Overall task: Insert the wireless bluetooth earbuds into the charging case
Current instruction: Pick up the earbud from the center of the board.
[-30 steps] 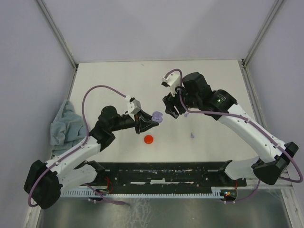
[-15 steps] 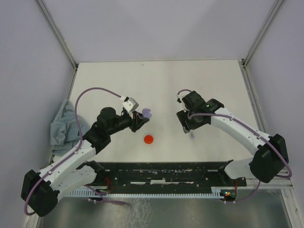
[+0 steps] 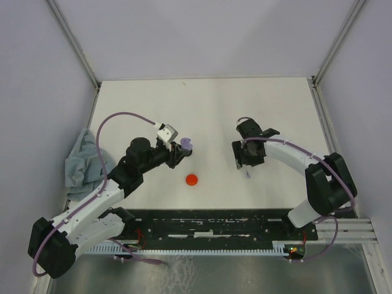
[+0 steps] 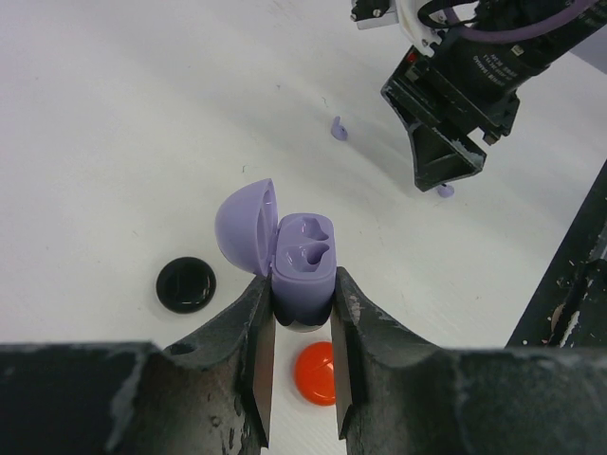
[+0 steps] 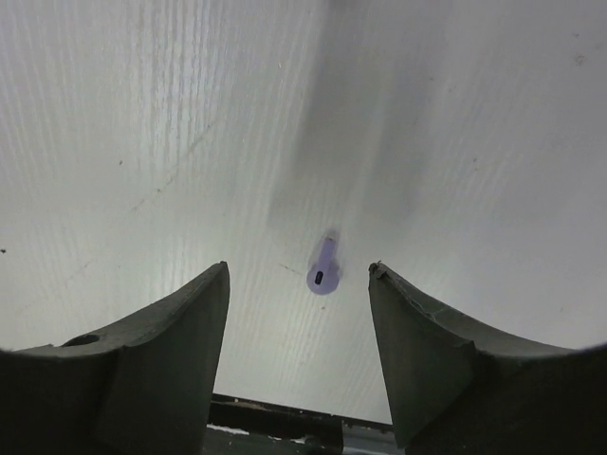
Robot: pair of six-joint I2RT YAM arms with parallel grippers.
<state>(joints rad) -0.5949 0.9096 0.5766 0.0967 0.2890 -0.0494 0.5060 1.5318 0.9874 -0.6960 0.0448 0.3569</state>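
- White table [image 3: 184,104], pale walls on three sides, and a crumpled grey-blue cloth [image 3: 82,162] at its left edge.
- My left gripper [image 4: 302,284] is clamped on the lavender charging case [image 4: 303,270], one finger flat against each side.
- The case sits left of table centre and looks lifted off the surface. I can't tell how high.
- The case's lid is flipped open to the left, and both sockets face up, bare.
- My right gripper [image 5: 297,268] has its jaws spread with nothing in them, pointing down at the table right of centre.
- One lavender earbud [image 5: 322,270] lies on the table in the gap between those jaws, nearer the right finger in the right wrist view. Neither finger touches it.
- In the top view the same earbud shows as a tiny speck just below the right gripper's tip.
- A second earbud [image 4: 338,128], also lavender, lies on the table near the right gripper, on the side toward the case. I only see it in the left wrist view.
- Both earbuds are well apart from the case.
- The red disc [image 3: 192,179] lies flat on the table, near and just in front of the left gripper.
- The black disc [image 4: 186,284] lies flat on the table beside the case, on the lid side.
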